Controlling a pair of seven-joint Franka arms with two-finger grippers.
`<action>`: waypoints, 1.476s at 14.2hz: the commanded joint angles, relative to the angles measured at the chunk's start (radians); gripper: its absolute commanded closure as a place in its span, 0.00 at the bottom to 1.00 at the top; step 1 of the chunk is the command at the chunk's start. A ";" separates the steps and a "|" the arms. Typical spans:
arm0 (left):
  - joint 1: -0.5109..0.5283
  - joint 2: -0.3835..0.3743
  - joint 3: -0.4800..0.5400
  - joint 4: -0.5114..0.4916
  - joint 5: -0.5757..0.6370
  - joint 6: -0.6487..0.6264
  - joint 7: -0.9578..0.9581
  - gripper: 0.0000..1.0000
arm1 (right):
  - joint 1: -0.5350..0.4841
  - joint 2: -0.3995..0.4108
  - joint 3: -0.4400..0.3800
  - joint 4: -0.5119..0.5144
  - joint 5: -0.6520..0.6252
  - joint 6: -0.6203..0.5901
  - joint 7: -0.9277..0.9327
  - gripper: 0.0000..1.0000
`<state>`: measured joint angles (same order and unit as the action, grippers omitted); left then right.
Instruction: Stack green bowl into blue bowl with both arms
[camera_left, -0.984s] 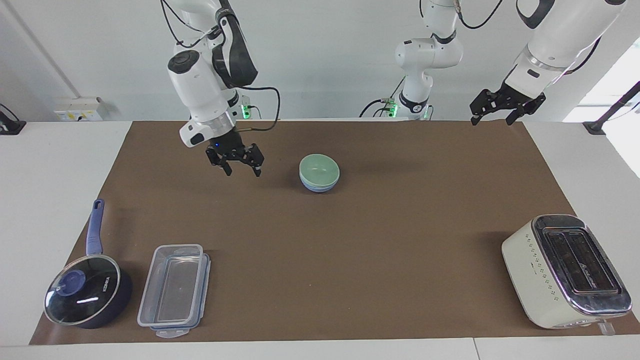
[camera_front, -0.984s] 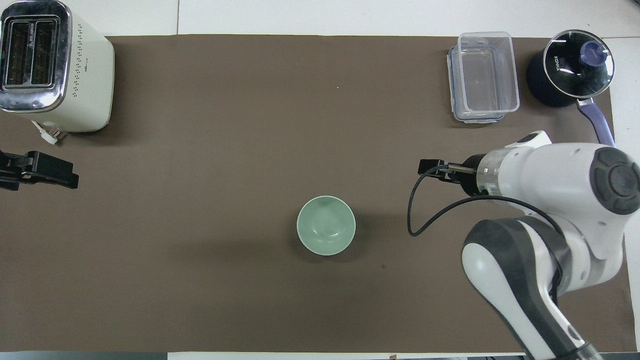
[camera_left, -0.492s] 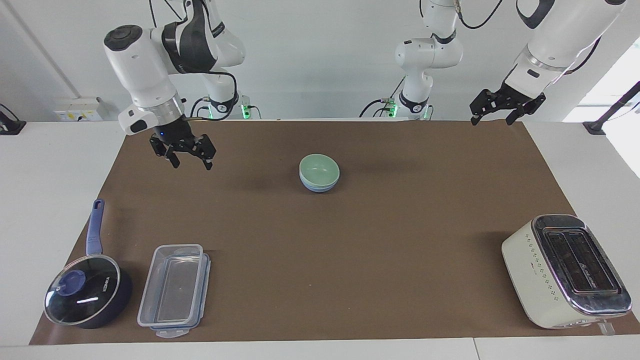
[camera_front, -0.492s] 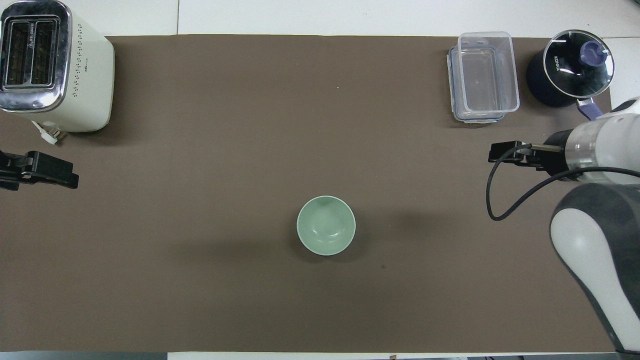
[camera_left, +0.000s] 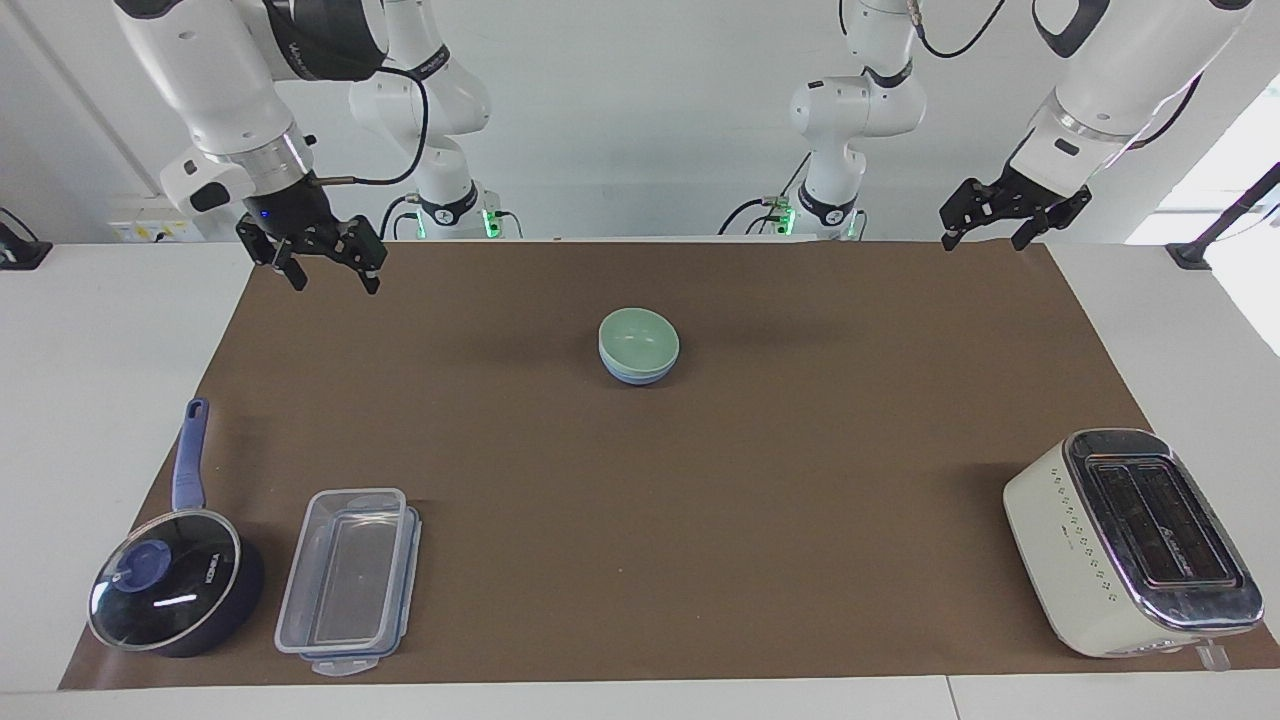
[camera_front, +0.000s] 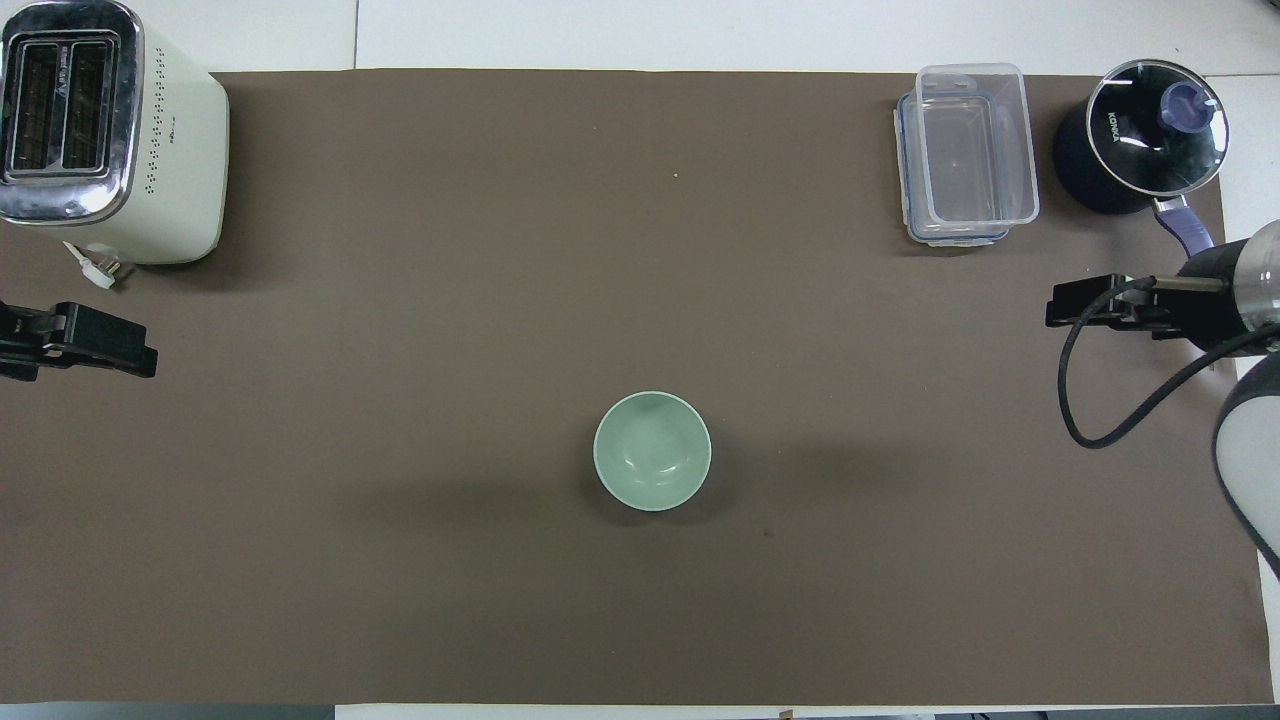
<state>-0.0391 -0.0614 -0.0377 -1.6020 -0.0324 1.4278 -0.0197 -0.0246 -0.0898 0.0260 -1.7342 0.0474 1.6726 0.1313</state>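
The green bowl (camera_left: 638, 338) is sitting nested in the blue bowl (camera_left: 640, 374) at mid-bench, nearer the robots than the toaster (camera_left: 1130, 540), with both arms standing well apart from it. The right end effector (camera_left: 322, 262) is hanging empty, fingers spread wide, over the mat's (camera_left: 700, 520) corner at its own end; the left end effector (camera_left: 1000, 222), also wide and empty, is waiting over the other corner. Little is looking risky: only a stray swing back across the stack could be knocking the bowls apart.

Two stacked bowls: one green bowl (camera_left: 639, 337), one blue bowl (camera_left: 640, 375). One toaster (camera_left: 1130, 541), one saucepan (camera_left: 170, 590), one plastic container (camera_left: 345, 580), two grippers.
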 joint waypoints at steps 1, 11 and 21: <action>0.005 -0.006 -0.004 0.001 0.017 -0.001 0.004 0.00 | -0.018 0.055 0.014 0.088 -0.018 -0.074 -0.013 0.00; 0.005 -0.006 -0.004 0.001 0.017 -0.001 0.004 0.00 | -0.026 0.050 0.011 0.084 -0.046 -0.114 -0.062 0.00; 0.005 -0.006 -0.004 0.001 0.017 -0.001 0.004 0.00 | -0.021 0.045 0.011 0.076 -0.099 -0.111 -0.061 0.00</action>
<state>-0.0390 -0.0614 -0.0377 -1.6020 -0.0324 1.4278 -0.0197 -0.0437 -0.0460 0.0297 -1.6669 -0.0105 1.5741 0.0830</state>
